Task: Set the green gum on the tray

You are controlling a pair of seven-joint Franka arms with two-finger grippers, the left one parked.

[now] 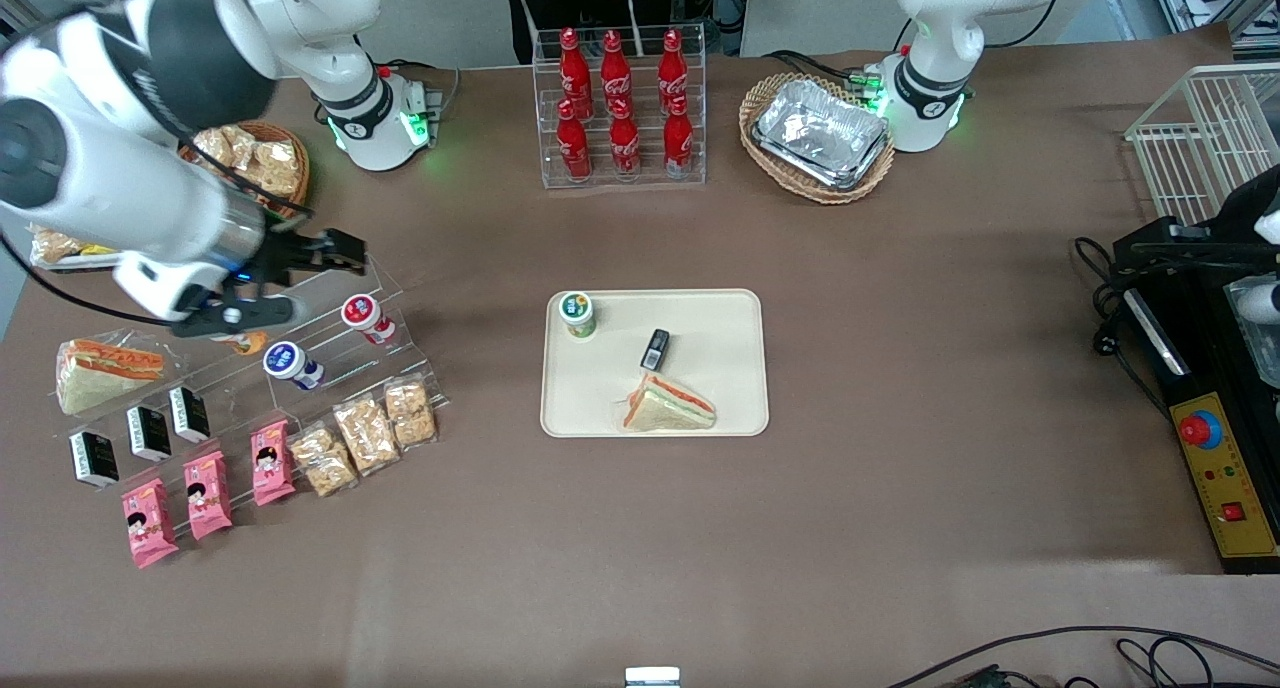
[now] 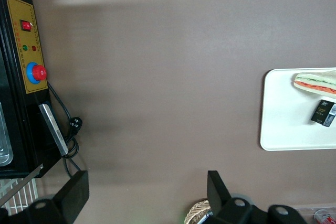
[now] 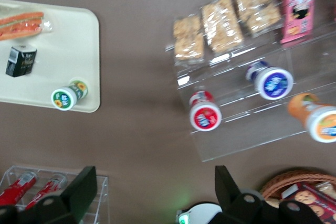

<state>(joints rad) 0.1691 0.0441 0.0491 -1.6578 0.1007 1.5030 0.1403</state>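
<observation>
The green gum (image 1: pixel 577 315) stands upright on the cream tray (image 1: pixel 720 318), in the corner toward the working arm's end and farther from the front camera. Its white lid with a green-ringed label faces up. It also shows in the right wrist view (image 3: pixel 68 96) on the tray (image 3: pixel 63 45). My right gripper (image 1: pixel 340 253) is open and empty. It hangs above the clear stepped display stand (image 1: pixel 400 298), well apart from the gum toward the working arm's end. Its dark fingertips (image 3: pixel 79 190) stand wide apart in the right wrist view, around bare table. The tray's edge shows in the left wrist view (image 2: pixel 278 129).
A wrapped sandwich (image 1: pixel 668 408) and a small black box (image 1: pixel 655 349) lie on the tray. The stand holds a red-lidded bottle (image 1: pixel 365 318), a blue-lidded bottle (image 1: pixel 292 364), an orange bottle (image 1: pixel 245 343) and snack packs. A cola rack (image 1: pixel 620 108) and a foil-tray basket (image 1: pixel 820 133) stand farther back.
</observation>
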